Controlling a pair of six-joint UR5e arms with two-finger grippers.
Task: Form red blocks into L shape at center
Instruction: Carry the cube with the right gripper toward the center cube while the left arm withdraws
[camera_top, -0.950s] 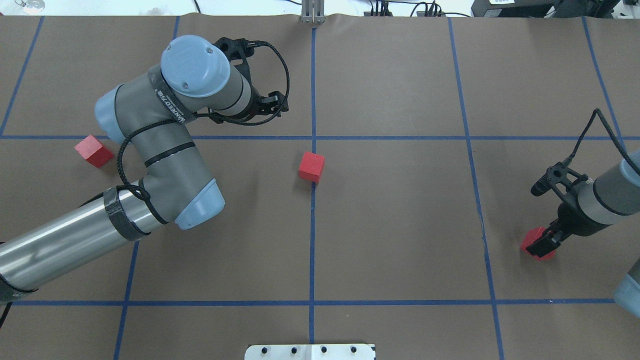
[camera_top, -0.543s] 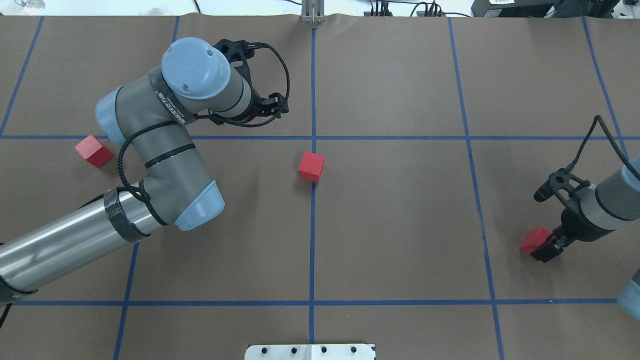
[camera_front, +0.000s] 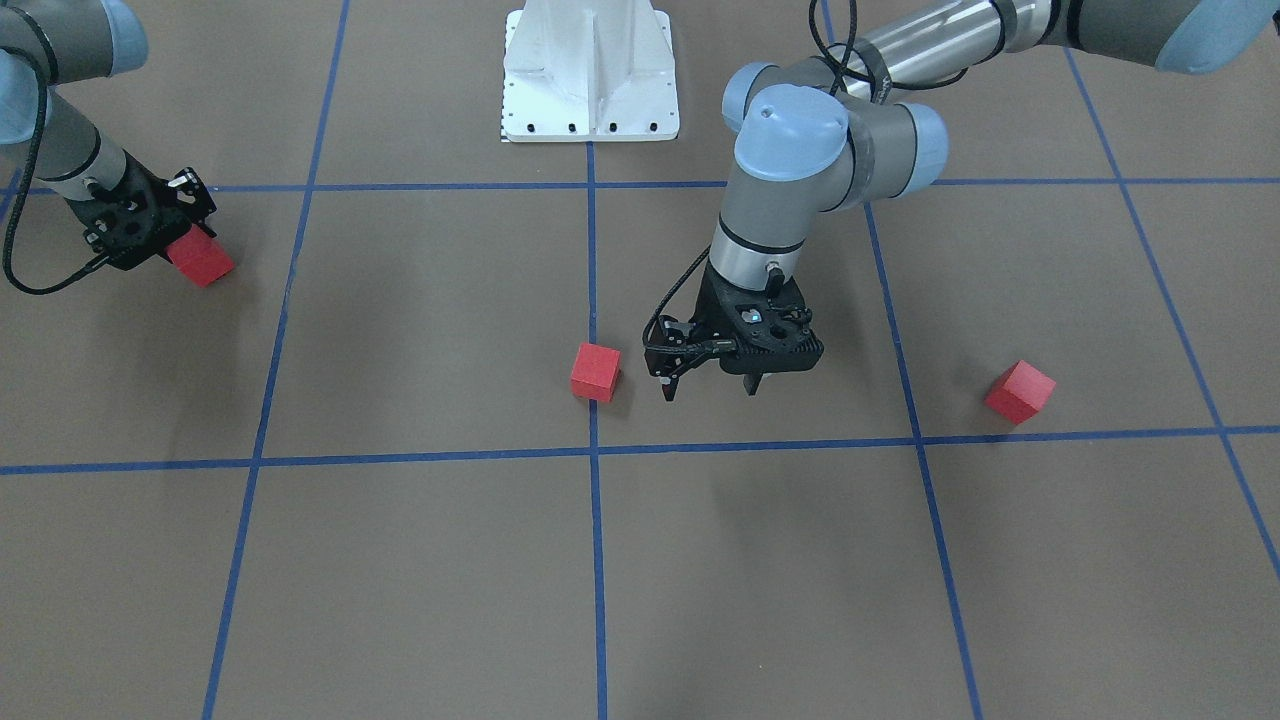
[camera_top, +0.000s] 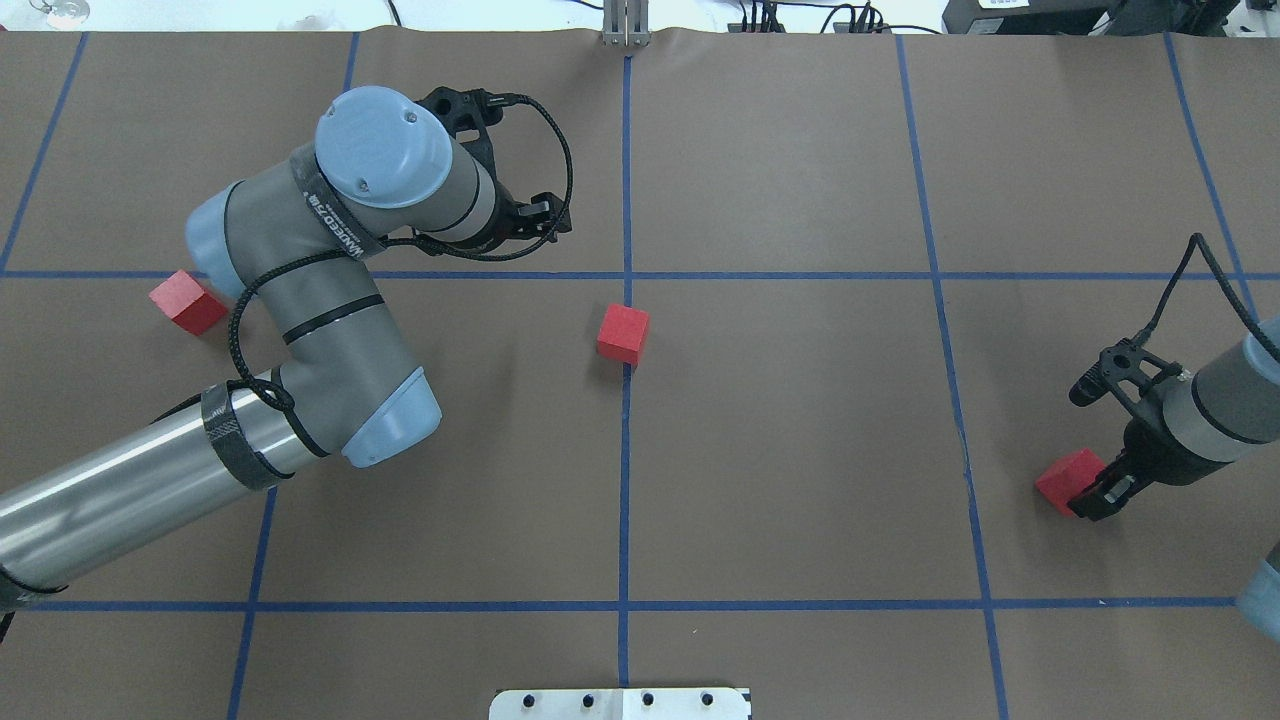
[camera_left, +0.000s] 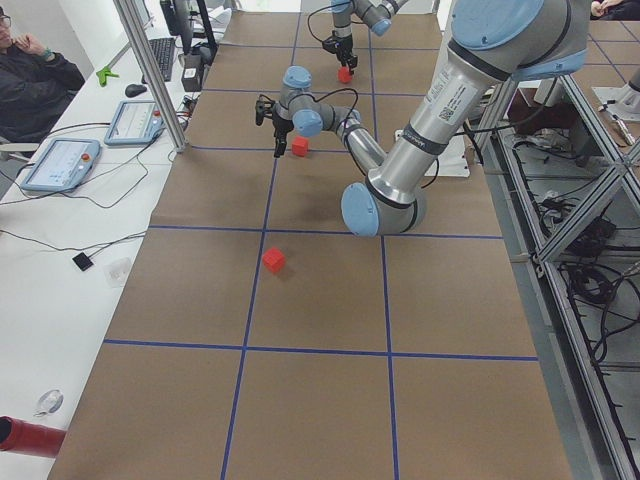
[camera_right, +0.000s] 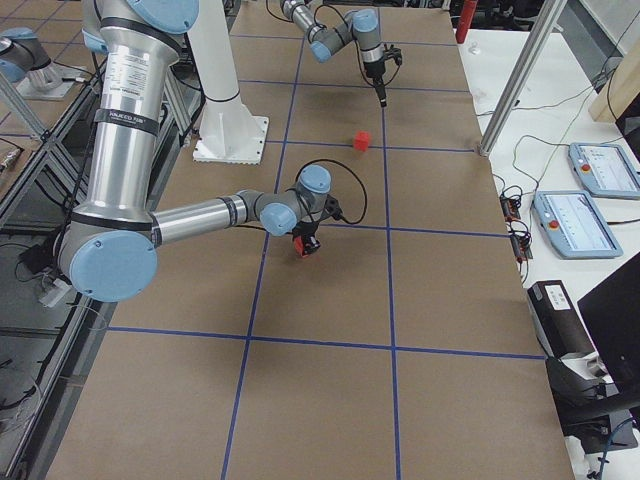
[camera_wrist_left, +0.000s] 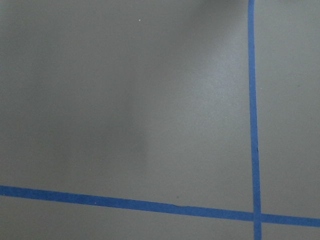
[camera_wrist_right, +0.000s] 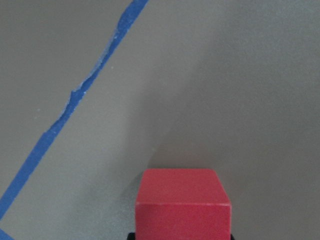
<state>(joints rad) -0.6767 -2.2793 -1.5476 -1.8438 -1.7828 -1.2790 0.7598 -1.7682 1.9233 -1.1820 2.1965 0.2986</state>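
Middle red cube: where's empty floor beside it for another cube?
Bare brown floor runs from the small red middle cube to the blue tape line on the robot's right, and back to its white base plate. The robot's left is crowded: the open left gripper hangs there.

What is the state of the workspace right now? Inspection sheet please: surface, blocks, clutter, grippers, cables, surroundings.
Surface: brown floor with a blue tape grid, lying flat.
Job's things: centre block sits on the middle line. Left block lies loose, far out on the robot's left. Right block is far out on its right, at the right gripper.
Clutter: nothing seen.
Grippers: left gripper is open and empty, beside the centre block. Right gripper appears shut on the right block.
Cables: black cable loops round the left wrist; second cable arches over the right wrist.
Surroundings: white base; seated person and tablets at the bench.
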